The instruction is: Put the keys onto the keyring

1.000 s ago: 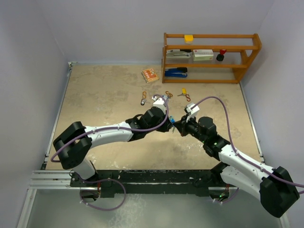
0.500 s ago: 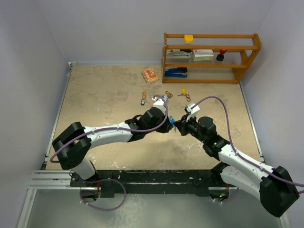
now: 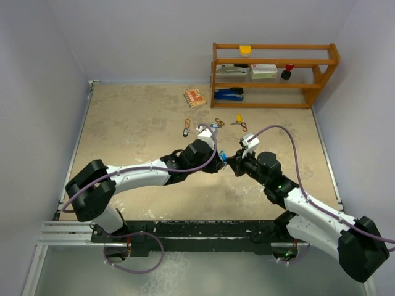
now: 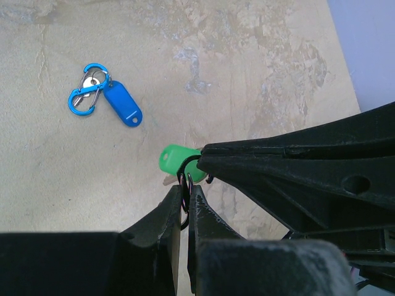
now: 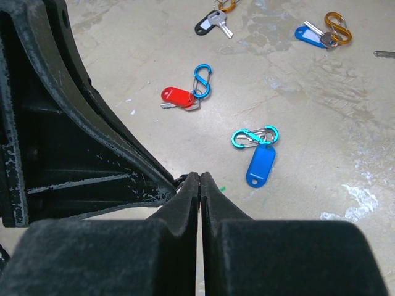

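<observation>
My left gripper (image 4: 186, 192) is shut on a thin dark keyring (image 4: 184, 213), held on edge between its jaws. A key with a green tag (image 4: 174, 160) hangs at the ring's top. My right gripper (image 5: 200, 179) is shut, and its tip meets the ring from the right; whether it grips the ring I cannot tell. In the top view both grippers (image 3: 228, 161) meet above mid-table. Loose keys lie on the table: a blue-tagged one (image 5: 260, 164) on a teal clip, a red-tagged one (image 5: 176, 96) on a blue clip, a black-tagged one (image 5: 206, 24) and another blue-tagged one (image 5: 307, 34).
A wooden shelf (image 3: 274, 74) with a stapler and boxes stands at the back right. An orange packet (image 3: 195, 97) lies left of it. More clips and a yellow-tagged key (image 3: 239, 120) lie behind the grippers. Walls close off the table's sides.
The left arm's elbow has drifted slightly. Both grippers stay shut at the same spot.
</observation>
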